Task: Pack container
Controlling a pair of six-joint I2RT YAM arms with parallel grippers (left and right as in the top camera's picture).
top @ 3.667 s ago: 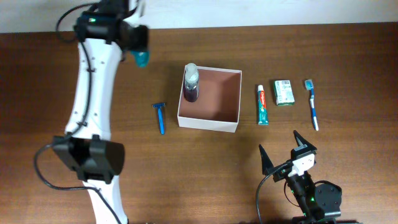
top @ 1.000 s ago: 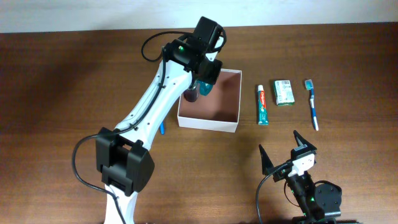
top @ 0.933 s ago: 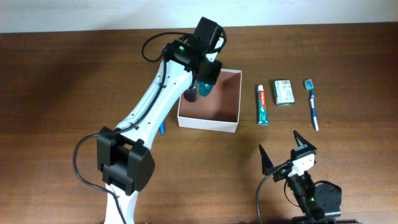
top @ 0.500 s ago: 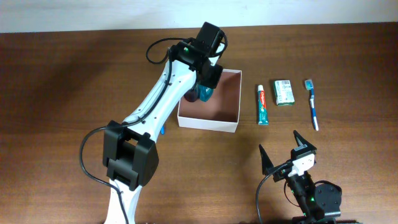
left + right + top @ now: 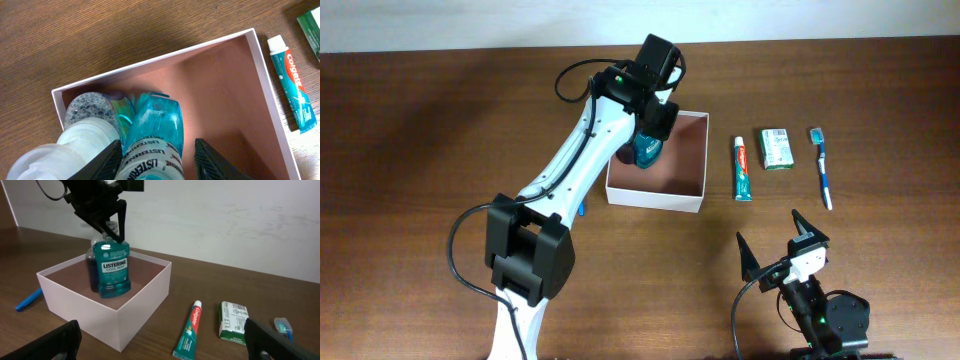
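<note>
Stands mouthwash bottle [image 5: 645,150] upright in container [image 5: 656,198], upper centre of frame, and loosens left jaws to half-open astride it. Keeps right jaws wide at lower right. Leaves toothpaste [image 5: 743,168], carton [image 5: 777,147] and toothbrush [image 5: 823,170] on bench [image 5: 400,150] to pack.

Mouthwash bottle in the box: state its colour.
The mouthwash bottle is translucent teal with a white label; the right wrist view shows it best.

A dark brown wood-grain counter [image 5: 400,150] fills nearly the whole overhead view, its grain running from left to right. Along its far edge stands a plain off-white wall [image 5: 770,18], smooth and bare. The light is soft and even, with dim shadows towards the counter's far left corner.
</note>
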